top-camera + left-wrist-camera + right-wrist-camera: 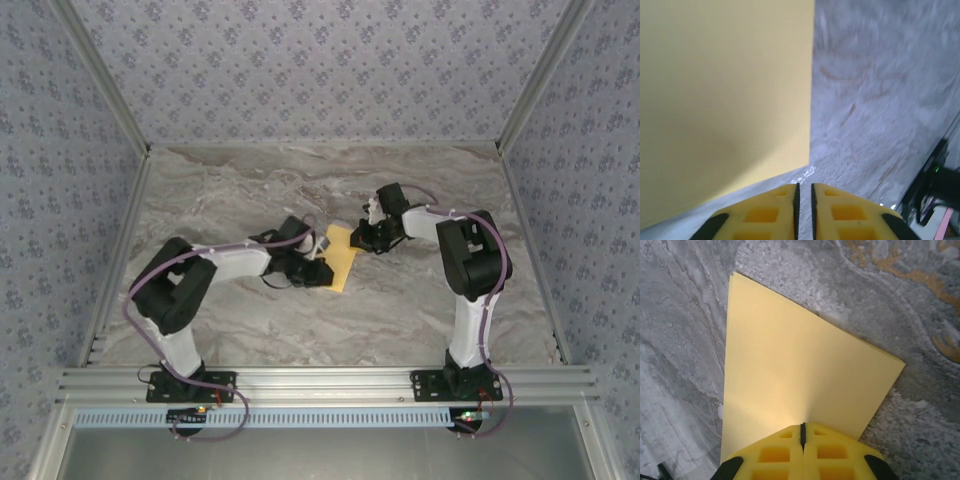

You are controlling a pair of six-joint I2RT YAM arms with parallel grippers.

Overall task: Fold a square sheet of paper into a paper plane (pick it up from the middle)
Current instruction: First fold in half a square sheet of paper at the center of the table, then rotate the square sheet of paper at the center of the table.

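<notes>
The square sheet of paper (340,258) lies flat on the grey marble table (250,190) between the two grippers. It is yellow and folded into a rectangle, with two layers showing along one edge (800,370). No paper plane shape is in view. My right gripper (362,238) is shut, with its tips (803,426) down over the sheet's near corner and hiding it. My left gripper (318,272) is beside the sheet's lower left edge. A narrow gap stands between its jaws (804,187). Only bare table shows through that gap, and the sheet (725,100) lies just ahead and to the left.
Patterned walls close in the table at the back and both sides. An aluminium rail (320,382) carrying both arm bases runs along the near edge. The dark wrist of my right arm with a green light (937,182) stands off to the right in the left wrist view.
</notes>
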